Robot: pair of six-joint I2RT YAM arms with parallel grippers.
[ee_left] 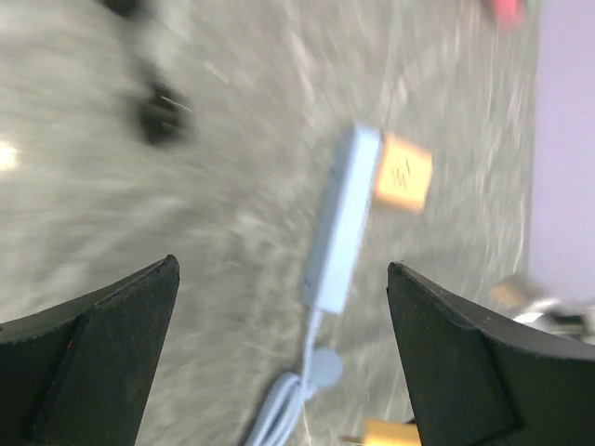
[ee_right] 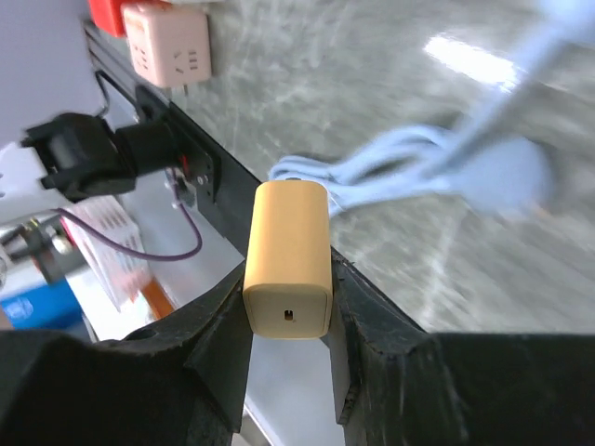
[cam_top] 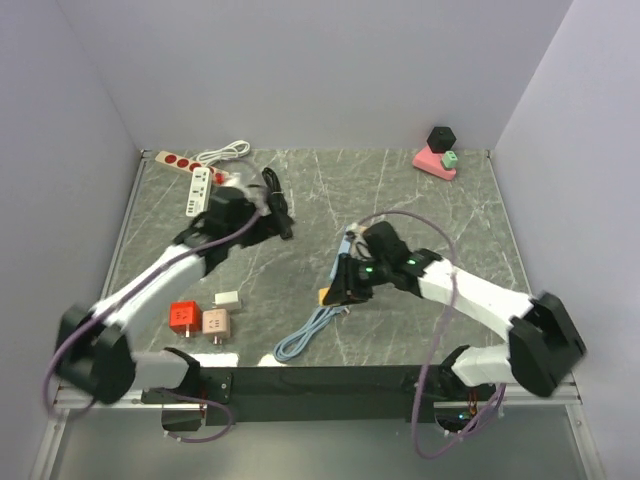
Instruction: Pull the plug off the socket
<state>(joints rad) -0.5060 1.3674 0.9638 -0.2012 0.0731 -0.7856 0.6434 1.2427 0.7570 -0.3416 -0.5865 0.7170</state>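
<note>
The plug point(ee_right: 287, 258), a yellow block, is sitting between the fingers of the right gripper point(ee_right: 286, 290). They are closing narrow on its two flat sides, and the port face is looking toward the wrist camera. Such a grip is giving a straight pull along the pins. The plug is hanging near the front edge of the table point(cam_top: 400, 190). I am judging that it is already free, because the blue strip point(ee_left: 339, 223) is lying apart from it, at about 1 o'clock in the top view. The cable point(cam_top: 305, 338) of the strip is lying coiled at about 6 o'clock from the plug. A second plug point(ee_left: 402, 174), orange, is sitting against the far end of the strip; whether it is plugged in I cannot tell. The left gripper point(ee_left: 284, 269) is hovering at 10 o'clock from the strip, fingers wide and holding nothing, probably placed to steady the strip if needed.
</note>
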